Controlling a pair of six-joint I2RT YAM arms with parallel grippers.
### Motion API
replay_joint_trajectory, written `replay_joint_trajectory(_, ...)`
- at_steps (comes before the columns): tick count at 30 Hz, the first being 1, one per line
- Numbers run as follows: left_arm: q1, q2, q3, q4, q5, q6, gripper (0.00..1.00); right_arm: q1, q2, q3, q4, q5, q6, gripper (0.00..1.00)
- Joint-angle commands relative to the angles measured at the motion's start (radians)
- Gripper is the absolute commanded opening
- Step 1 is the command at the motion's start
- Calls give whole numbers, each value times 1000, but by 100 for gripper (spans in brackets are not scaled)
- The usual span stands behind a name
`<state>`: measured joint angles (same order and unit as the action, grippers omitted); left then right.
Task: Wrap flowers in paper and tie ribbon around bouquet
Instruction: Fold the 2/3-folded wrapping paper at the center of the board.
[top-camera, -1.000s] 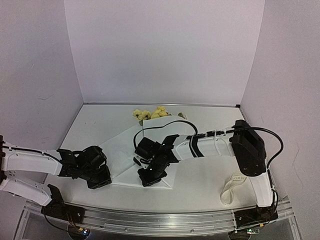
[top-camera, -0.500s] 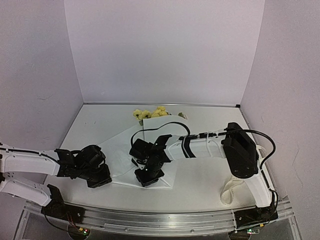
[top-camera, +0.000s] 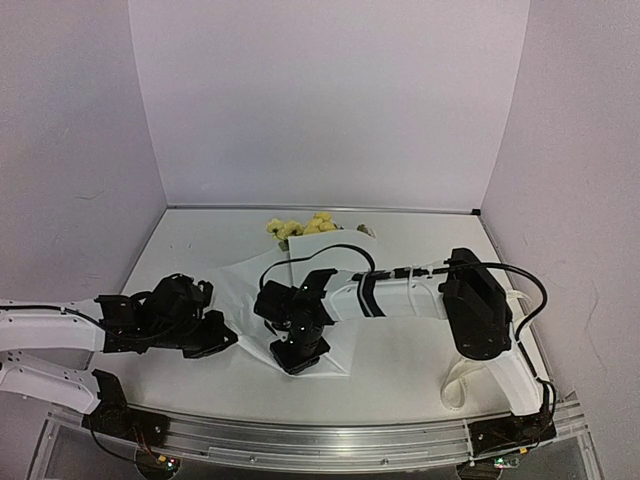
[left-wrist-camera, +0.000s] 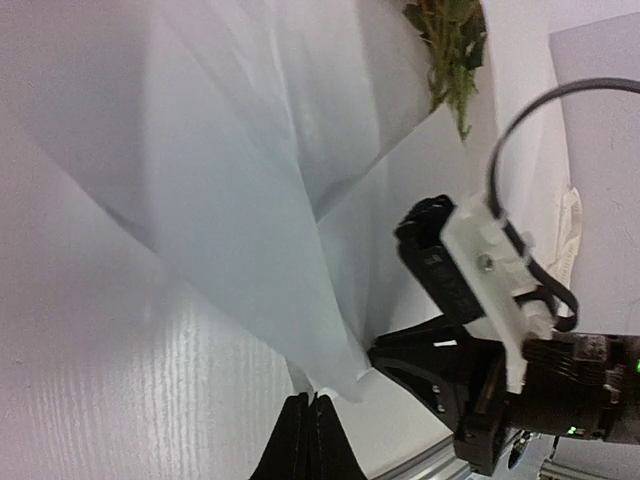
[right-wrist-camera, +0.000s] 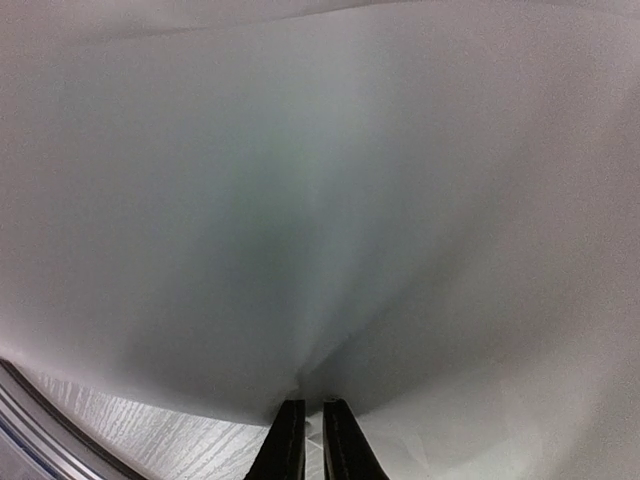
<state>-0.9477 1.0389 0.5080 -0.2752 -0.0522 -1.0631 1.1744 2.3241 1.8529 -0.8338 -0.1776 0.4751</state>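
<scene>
Top external view: the flowers (top-camera: 300, 228) lie at the upper middle of the frame, with their yellow heads toward the back. Their lower ends go under the paper (top-camera: 245, 300), which spreads from them down to the centre of the table (top-camera: 400, 375). The left gripper (top-camera: 226, 340) sits at the sheet's left corner in the frame. The right gripper (top-camera: 294, 356) sits at its lower edge near the centre. The ribbon (top-camera: 462, 385) lies looped at the lower right, well apart from the sheet, beside the right arm (top-camera: 480, 310).

Left wrist view: the fingers (left-wrist-camera: 300, 440) at the bottom are clenched tight on a corner of the paper. The sheet rises from them like a tent toward the flowers at the top right.

Right wrist view: the fingers (right-wrist-camera: 288, 440) stand almost together, with only a thin slit between them. The paper's creases gather to a pucker at their tips, pinched there. White sheet fills nearly the whole frame, with a sliver of table at the lower left.
</scene>
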Motion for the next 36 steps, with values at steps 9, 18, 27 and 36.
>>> replay_joint_trajectory(9, -80, 77, 90, 218, 70, 152, 0, 5, 25, 24, -76, 4, -21, 10)
replay_joint_trajectory(18, -80, 18, 50, 125, -62, 95, 0, 2, -139, -26, -16, -134, -159, 12)
replay_joint_trajectory(27, -80, 37, 51, 139, -58, 115, 0, 0, -319, -98, -16, -238, -263, 14)
replay_joint_trajectory(36, -80, 56, 77, 158, -29, 158, 0, -91, -586, -410, 51, -61, -159, 12)
